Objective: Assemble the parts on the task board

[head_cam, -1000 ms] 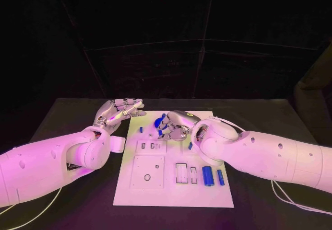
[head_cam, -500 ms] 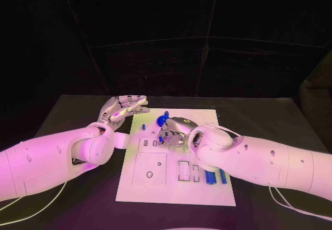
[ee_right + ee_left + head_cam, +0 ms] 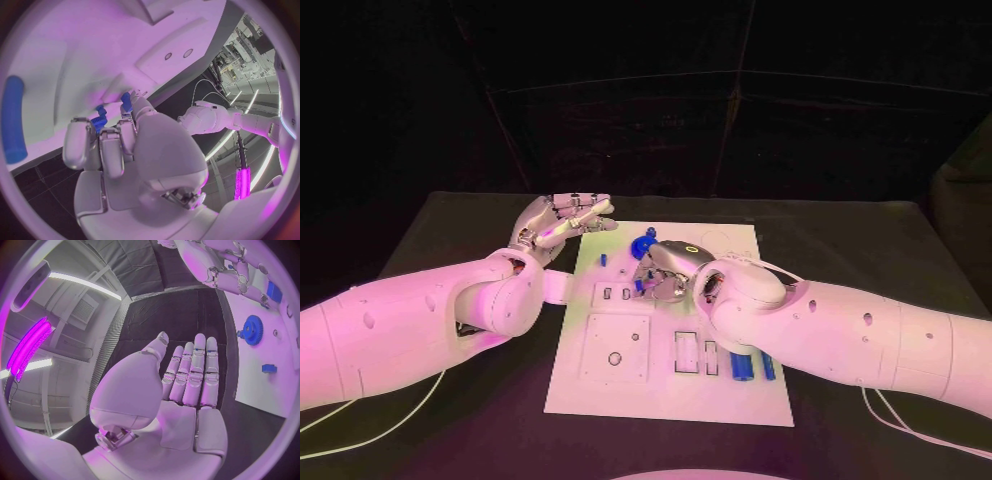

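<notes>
The white task board [image 3: 625, 385] lies in the middle of the black table. My right hand [image 3: 669, 271] is low over the board's far half and pinches a small blue part [image 3: 100, 121] in its fingertips [image 3: 125, 131], close to the board's surface [image 3: 94, 50]. A blue gear [image 3: 643, 243] lies just beyond that hand, and it also appears in the left wrist view [image 3: 252, 330]. My left hand [image 3: 564, 222] is raised off the board's far left corner, palm bare, fingers [image 3: 194, 372] straight and together, holding nothing.
Two blue cylinders [image 3: 740, 364] lie side by side near the board's right edge, next to narrow slots [image 3: 681, 352]. A small blue piece [image 3: 603, 258] sits at the far left of the board. A square plate with a round hole [image 3: 615, 357] is on the near left.
The camera has shifted a little. My right hand has drawn slightly back from the blue gear, which is more exposed. The left hand stays raised and bare.
</notes>
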Robot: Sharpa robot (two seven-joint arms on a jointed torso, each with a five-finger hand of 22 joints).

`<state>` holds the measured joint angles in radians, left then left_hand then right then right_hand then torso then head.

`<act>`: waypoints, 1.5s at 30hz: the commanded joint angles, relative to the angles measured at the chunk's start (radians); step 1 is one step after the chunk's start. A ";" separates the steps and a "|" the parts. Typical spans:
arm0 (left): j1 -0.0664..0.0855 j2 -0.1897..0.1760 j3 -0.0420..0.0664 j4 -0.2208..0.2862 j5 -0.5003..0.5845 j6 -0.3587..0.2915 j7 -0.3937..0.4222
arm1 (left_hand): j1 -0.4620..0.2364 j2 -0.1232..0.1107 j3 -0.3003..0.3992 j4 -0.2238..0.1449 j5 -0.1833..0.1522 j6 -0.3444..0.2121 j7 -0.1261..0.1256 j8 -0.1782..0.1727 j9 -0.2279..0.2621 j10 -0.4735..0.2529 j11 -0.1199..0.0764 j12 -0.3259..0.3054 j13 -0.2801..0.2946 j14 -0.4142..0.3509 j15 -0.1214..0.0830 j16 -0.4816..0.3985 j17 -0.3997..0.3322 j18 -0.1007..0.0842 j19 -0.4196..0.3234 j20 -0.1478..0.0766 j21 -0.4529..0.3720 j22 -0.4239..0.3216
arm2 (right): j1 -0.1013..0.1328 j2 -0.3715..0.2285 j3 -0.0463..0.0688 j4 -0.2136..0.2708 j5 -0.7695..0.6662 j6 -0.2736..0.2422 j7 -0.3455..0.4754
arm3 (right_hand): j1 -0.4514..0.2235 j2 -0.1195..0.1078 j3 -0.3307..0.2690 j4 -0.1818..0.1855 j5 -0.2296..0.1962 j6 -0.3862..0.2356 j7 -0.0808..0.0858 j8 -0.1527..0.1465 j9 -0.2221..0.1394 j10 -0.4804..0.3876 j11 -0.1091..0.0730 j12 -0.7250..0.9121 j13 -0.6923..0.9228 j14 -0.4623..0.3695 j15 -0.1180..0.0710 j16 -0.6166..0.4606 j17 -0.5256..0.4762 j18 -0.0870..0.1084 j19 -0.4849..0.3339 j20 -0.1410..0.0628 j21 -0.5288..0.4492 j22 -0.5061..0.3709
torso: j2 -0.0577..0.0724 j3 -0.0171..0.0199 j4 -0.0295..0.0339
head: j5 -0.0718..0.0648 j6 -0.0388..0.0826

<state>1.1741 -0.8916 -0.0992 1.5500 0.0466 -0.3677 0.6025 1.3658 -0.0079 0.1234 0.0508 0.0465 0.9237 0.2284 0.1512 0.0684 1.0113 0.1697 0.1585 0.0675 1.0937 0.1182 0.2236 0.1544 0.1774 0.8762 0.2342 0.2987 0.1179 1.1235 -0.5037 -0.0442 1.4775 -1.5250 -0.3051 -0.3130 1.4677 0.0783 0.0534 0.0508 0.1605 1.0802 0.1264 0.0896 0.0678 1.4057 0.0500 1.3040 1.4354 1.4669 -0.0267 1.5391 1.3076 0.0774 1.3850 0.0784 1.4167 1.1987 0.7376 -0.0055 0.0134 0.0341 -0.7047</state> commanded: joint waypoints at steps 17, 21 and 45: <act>0.002 0.003 0.001 -0.003 0.001 0.014 0.006 | 0.001 0.007 -0.001 -0.005 0.004 0.005 0.001 -0.006 -0.002 0.007 0.002 -0.004 -0.002 0.003 0.004 -0.004 0.001 0.007 0.008 0.002 -0.005 -0.001 | -0.005 0.016 0.000 -0.009 -0.013 0.040 0.001 | -0.017 0.000 0.008 0.001 0.004 0.008 -0.005 -0.001 0.000 0.012 -0.015 -0.004 -0.102 0.086 -0.009 -0.006 0.186 -0.002 -0.001 -0.005 -0.004 -0.004 | 0.000 -0.0002 0.0008 | 0.001 -0.009; 0.002 0.003 0.001 -0.004 0.001 0.014 0.006 | 0.001 0.007 -0.001 -0.005 0.004 0.005 0.001 -0.006 -0.002 0.007 0.002 -0.004 -0.002 0.003 0.004 -0.004 0.001 0.007 0.008 0.002 -0.005 -0.001 | -0.006 0.016 0.000 -0.010 -0.014 0.054 -0.003 | -0.023 -0.005 0.012 0.001 0.002 0.004 -0.004 -0.004 0.000 0.010 -0.014 -0.007 -0.104 0.086 -0.008 -0.006 0.185 -0.002 -0.001 -0.005 -0.005 -0.005 | 0.000 0.0001 0.0005 | 0.002 -0.011; 0.002 0.003 0.001 -0.006 0.001 0.012 0.004 | 0.001 0.007 -0.001 -0.005 0.004 0.005 0.001 -0.006 -0.002 0.007 0.002 -0.004 -0.002 0.003 0.004 -0.004 0.001 0.007 0.008 0.002 -0.005 -0.001 | -0.009 0.012 -0.001 0.004 -0.088 0.067 -0.038 | -0.082 -0.071 0.019 0.011 -0.006 -0.046 0.015 -0.024 -0.003 -0.036 0.003 -0.080 -0.164 0.085 0.006 -0.009 0.180 0.001 -0.008 0.008 -0.014 -0.019 | 0.000 -0.0001 0.0011 | 0.001 -0.013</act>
<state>1.1743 -0.8896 -0.0992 1.5431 0.0476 -0.3661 0.6010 1.3658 -0.0079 0.1234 0.0508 0.0465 0.9238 0.2284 0.1512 0.0684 1.0113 0.1697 0.1585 0.0676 1.0937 0.1182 0.2236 0.1540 0.1775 0.8762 0.2342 0.2987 0.1183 1.1162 -0.4905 -0.0422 1.4817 -1.5934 -0.2601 -0.3289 1.3868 0.0159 0.0730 0.0567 0.1566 1.0414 0.1428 0.0697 0.0636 1.3770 0.0536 1.2293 1.2670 1.4669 -0.0267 1.5354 1.3073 0.0774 1.3814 0.0821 1.4087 1.1802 0.7373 -0.0057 0.0147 0.0344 -0.7174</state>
